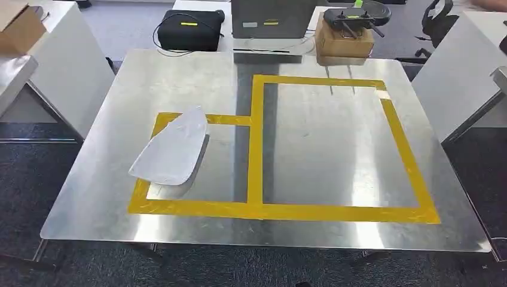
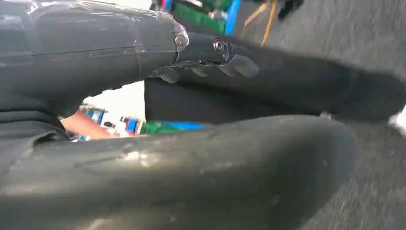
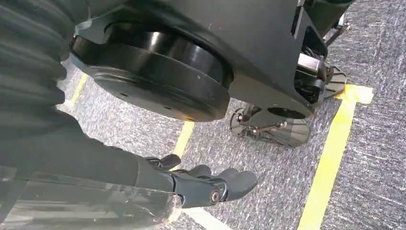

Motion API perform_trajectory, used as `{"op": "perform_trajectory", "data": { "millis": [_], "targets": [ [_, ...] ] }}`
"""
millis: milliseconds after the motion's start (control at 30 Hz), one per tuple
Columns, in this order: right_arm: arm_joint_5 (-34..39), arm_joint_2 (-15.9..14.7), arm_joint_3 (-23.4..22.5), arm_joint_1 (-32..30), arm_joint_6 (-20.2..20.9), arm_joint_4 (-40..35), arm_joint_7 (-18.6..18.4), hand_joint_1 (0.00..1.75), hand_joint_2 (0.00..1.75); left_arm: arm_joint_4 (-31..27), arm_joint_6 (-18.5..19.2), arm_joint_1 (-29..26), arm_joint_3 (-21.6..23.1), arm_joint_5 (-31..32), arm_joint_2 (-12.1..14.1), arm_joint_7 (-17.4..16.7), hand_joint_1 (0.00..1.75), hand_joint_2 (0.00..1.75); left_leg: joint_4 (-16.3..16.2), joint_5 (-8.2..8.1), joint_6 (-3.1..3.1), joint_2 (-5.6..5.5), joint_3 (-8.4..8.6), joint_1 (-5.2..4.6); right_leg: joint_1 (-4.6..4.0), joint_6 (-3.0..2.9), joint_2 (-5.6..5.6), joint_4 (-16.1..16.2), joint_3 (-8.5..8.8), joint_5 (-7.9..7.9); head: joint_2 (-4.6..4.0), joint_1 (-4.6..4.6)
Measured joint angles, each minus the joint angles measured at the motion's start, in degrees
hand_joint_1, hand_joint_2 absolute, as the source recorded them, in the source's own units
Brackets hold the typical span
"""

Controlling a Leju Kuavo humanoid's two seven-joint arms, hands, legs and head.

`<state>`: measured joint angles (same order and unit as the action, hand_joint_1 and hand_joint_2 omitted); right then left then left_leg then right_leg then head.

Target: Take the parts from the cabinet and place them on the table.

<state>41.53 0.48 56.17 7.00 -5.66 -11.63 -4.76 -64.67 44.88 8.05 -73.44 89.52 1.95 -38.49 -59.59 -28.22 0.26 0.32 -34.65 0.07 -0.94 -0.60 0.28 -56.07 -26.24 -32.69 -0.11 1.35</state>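
Head view: a white, flat, teardrop-shaped plastic part (image 1: 169, 149) lies on the brushed-metal table (image 1: 323, 143), inside the smaller left rectangle of yellow tape (image 1: 256, 149). Its long axis runs diagonally; the narrow tip points away and to the right, overlapping the far tape line, and the broad rounded end faces near-left.

Right wrist view: right hand (image 3: 201, 184) hangs over grey carpet (image 3: 383, 158), fingers slightly curled, holding nothing.

Left wrist view: left hand (image 2: 210, 129) close and blurred; nothing between thumb and fingers, which lie apart.
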Motion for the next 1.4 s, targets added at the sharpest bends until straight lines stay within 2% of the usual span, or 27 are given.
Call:
{"op": "perform_trajectory", "data": {
  "millis": [333, 433, 533, 567, 633, 800, 900, 967, 1067, 1100, 1167, 1233, 1333, 1400],
  "targets": [
    [0.0, -0.2, 0.1, 0.1, 0.0, 0.0, 0.0, 0.00, 1.75, 9.2, -2.5, 1.3, -3.4, 0.2, -2.2, 0.0, 0.00, 0.00, 0.0, 0.00, 0.00, -0.11, 0.02, 0.02, 0.02, 0.01, -0.01, 0.0, 0.00, 0.00, 0.00, 0.09],
    [0.0, -0.2, 0.2, 0.1, 0.0, 0.0, -0.1, 0.00, 1.75, 14.3, -7.0, 1.4, -3.4, -1.9, -2.1, 0.0, 0.00, 0.00, 0.0, 0.00, 0.01, -0.20, 0.05, 0.00, 0.07, 0.01, -0.01, 0.0, 0.00, 0.01, 0.00, 0.02],
    [-0.1, -0.3, 0.2, 0.1, 0.0, 0.0, -0.2, 0.00, 1.75, 21.8, -16.5, 1.7, -3.4, -4.3, -1.7, 0.8, 0.00, 0.00, 0.0, 0.00, 0.01, -0.29, 0.06, -0.03, 0.13, 0.02, 0.00, 0.0, 0.00, 0.01, 0.00, 0.09],
    [-0.1, -0.3, 0.2, 0.1, 0.0, 0.0, -0.2, 0.00, 1.75, 25.0, -19.0, 2.0, -3.4, -4.5, -1.3, 1.6, 0.00, 0.00, 0.0, 0.01, 0.01, -0.34, 0.06, -0.06, 0.16, 0.02, 0.00, 0.0, 0.00, 0.01, 0.00, 0.07],
    [-0.2, -0.3, 0.5, 0.1, -0.1, 0.0, -0.2, 0.00, 1.75, 31.0, -21.5, 2.2, -3.3, -4.4, -0.8, 3.9, 0.00, 0.00, 0.0, 0.02, 0.03, -0.37, 0.06, -0.08, 0.18, 0.03, 0.00, 0.0, 0.00, 0.00, 0.00, -0.02],
    [-0.4, -0.6, 0.7, 0.3, -0.4, 0.0, -0.3, 0.00, 1.75, 42.2, -23.4, 2.3, -3.3, -2.1, -1.2, 9.2, 0.00, 0.00, 0.0, 0.02, 0.03, -0.39, 0.05, -0.11, 0.21, 0.04, 0.00, 0.0, 0.00, 0.01, 0.00, 0.09],
    [-0.2, -0.8, 1.2, 0.3, -1.0, 0.0, -0.3, 0.00, 1.75, 46.9, -25.1, 2.3, -3.1, -0.3, -1.4, 11.4, 0.00, 0.00, 0.0, 0.04, 0.06, -0.43, 0.05, -0.14, 0.24, 0.11, 0.00, 0.0, 0.01, 0.03, 0.00, 0.11],
    [0.1, -0.9, 1.2, 0.2, -1.7, 0.0, -0.3, 0.00, 1.75, 49.1, -28.5, 2.3, -2.9, 0.0, -1.8, 14.0, 0.00, 0.00, 0.0, 0.04, 0.06, -0.44, 0.05, -0.13, 0.23, 0.12, 0.00, 0.0, 0.00, 0.03, 0.00, 0.11],
    [0.5, -1.1, 1.2, 0.2, -2.2, 0.0, -0.2, 0.00, 1.75, 50.7, -31.6, 2.2, -2.8, 0.1, -2.4, 15.4, 0.00, 0.00, 0.0, 0.04, 0.07, -0.44, 0.06, -0.13, 0.23, 0.18, 0.00, 0.0, 0.00, 0.06, 0.00, 0.09],
    [0.5, -1.1, 1.2, 0.2, -2.2, 0.0, -0.2, 0.00, 0.00, 51.2, -31.8, 2.2, -2.8, 0.1, -2.4, 15.5, 0.00, 0.00, 0.0, 0.04, 0.07, -0.44, 0.06, -0.13, 0.23, 0.18, 0.00, 0.0, 0.00, 0.07, 0.00, 0.07],
    [0.6, -1.2, 1.2, 0.2, -2.3, 0.0, -0.2, 0.00, 0.00, 52.0, -32.1, 2.2, -2.8, 0.1, -2.5, 15.7, 0.00, 0.00, 0.0, 0.05, 0.07, -0.44, 0.06, -0.12, 0.22, 0.18, -0.01, 0.0, 0.00, 0.06, 0.00, 0.09],
    [0.9, -1.3, 1.2, 0.2, -3.3, 0.0, -0.2, 0.00, 0.00, 52.9, -33.2, 2.2, -2.8, -0.7, -2.6, 17.8, 0.00, 0.00, 0.0, 0.05, 0.08, -0.44, 0.06, -0.12, 0.22, 0.18, -0.01, 0.0, 0.00, 0.06, 0.00, 0.07],
    [1.1, -1.4, 1.2, 0.2, -7.7, 0.0, -0.1, 0.00, 0.00, 54.0, -37.9, 2.2, -2.9, -2.2, -3.0, 25.6, 0.00, 0.00, 0.0, 0.06, 0.09, -0.45, 0.06, -0.12, 0.22, 0.18, -0.02, 0.0, 0.00, 0.06, 0.00, 0.09],
    [1.0, -1.4, 1.2, 0.2, -12.0, 0.0, 0.2, 0.00, 0.00, 54.8, -42.6, 2.2, -2.9, -2.3, -3.4, 32.8, 0.00, 0.00, 0.0, 0.06, 0.09, -0.44, 0.05, -0.12, 0.22, 0.18, -0.01, 0.0, 0.00, 0.06, 0.00, 0.07]
  ]
}}
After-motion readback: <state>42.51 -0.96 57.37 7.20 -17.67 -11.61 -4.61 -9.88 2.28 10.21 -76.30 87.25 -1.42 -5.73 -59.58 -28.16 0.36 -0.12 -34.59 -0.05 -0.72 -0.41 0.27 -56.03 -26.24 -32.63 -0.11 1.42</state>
